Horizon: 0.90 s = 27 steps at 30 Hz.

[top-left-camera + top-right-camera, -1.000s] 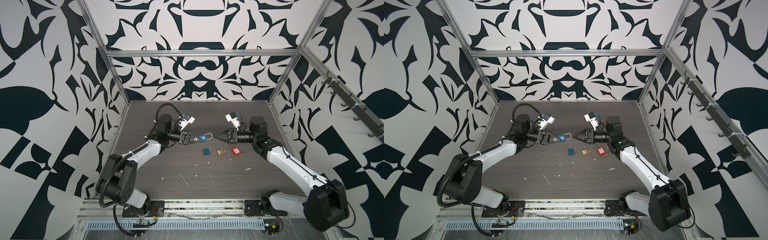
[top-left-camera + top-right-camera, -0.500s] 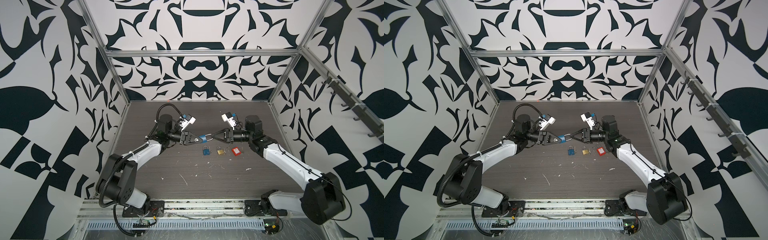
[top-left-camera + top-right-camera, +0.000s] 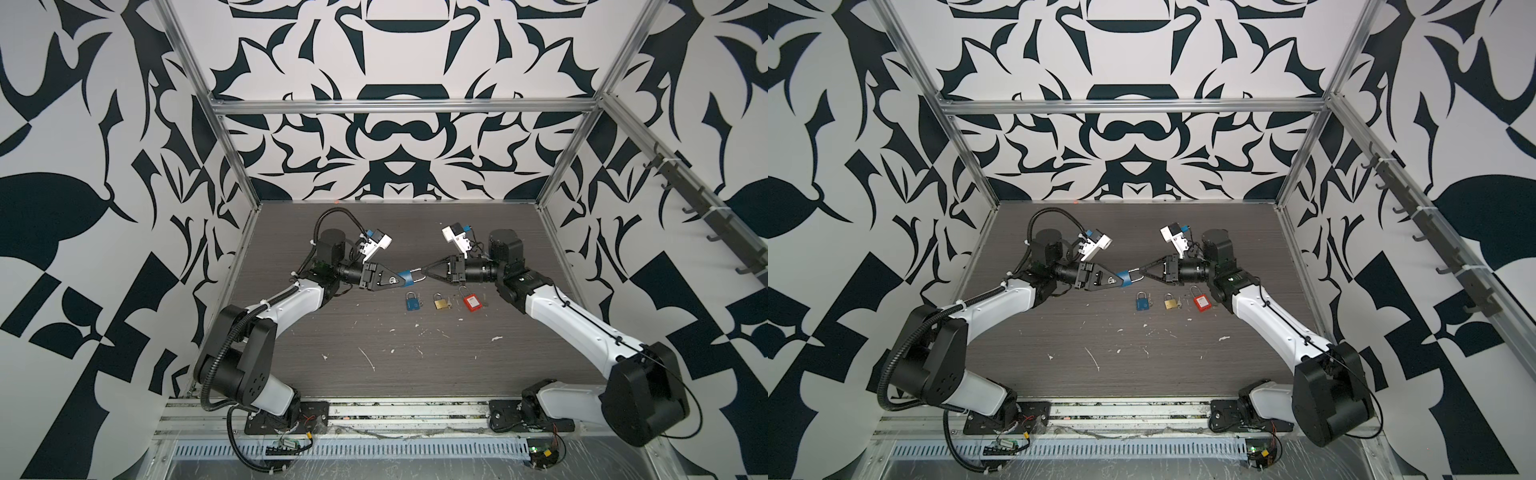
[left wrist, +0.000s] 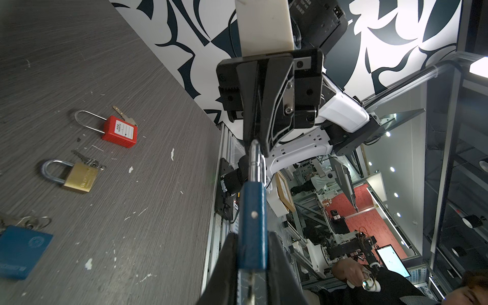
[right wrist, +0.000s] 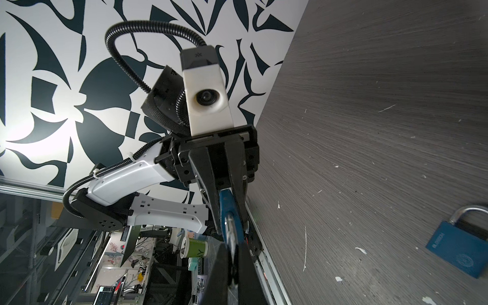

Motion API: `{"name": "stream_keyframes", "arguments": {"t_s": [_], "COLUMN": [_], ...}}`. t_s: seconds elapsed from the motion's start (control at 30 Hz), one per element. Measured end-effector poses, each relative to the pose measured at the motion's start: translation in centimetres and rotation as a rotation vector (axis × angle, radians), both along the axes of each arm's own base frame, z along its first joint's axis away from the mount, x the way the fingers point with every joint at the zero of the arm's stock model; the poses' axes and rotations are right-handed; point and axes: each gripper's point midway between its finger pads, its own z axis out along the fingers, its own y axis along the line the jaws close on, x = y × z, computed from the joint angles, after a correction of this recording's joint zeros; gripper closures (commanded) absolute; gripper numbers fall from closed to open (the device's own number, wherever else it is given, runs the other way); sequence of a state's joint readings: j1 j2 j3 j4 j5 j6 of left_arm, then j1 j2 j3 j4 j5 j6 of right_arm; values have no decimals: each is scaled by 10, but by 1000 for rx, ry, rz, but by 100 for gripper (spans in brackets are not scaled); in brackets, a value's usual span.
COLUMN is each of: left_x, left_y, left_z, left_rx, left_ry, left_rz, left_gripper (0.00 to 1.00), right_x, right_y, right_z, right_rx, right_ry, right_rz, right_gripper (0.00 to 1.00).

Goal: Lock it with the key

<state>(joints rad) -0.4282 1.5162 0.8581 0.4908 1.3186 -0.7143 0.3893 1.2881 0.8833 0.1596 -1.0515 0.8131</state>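
Blue held lock; blue lock, brass lock, red lock with white label; dark grey woodgrain table, white flecks; black-and-white leafy walls

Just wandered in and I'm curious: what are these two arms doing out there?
The left gripper holds a blue padlock by its body, above the table. The right gripper is clamped on its shackle from the opposite side. Below lie a second blue padlock, a brass padlock and a red padlock, with keys by them.

Right claw advanced and clamped the padlock shackle.
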Motion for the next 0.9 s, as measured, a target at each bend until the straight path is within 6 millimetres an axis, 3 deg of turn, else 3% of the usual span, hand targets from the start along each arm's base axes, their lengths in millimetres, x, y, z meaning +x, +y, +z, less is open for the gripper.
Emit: {"name": "stream_keyframes", "arguments": {"t_s": [0.47, 0.9], "left_x": [-2, 3], "left_y": [1, -2], "left_z": [8, -9], "left_rx": [-14, -24], "left_ry": [26, 98], "left_rz": [-20, -117], "left_gripper": [100, 100], "right_x": [1, 13], "right_y": [3, 7], "right_z": [5, -6], "right_rx": [10, -39], "right_ry": [-53, -95], "right_rz": [6, -44], "right_gripper": [100, 100]}}
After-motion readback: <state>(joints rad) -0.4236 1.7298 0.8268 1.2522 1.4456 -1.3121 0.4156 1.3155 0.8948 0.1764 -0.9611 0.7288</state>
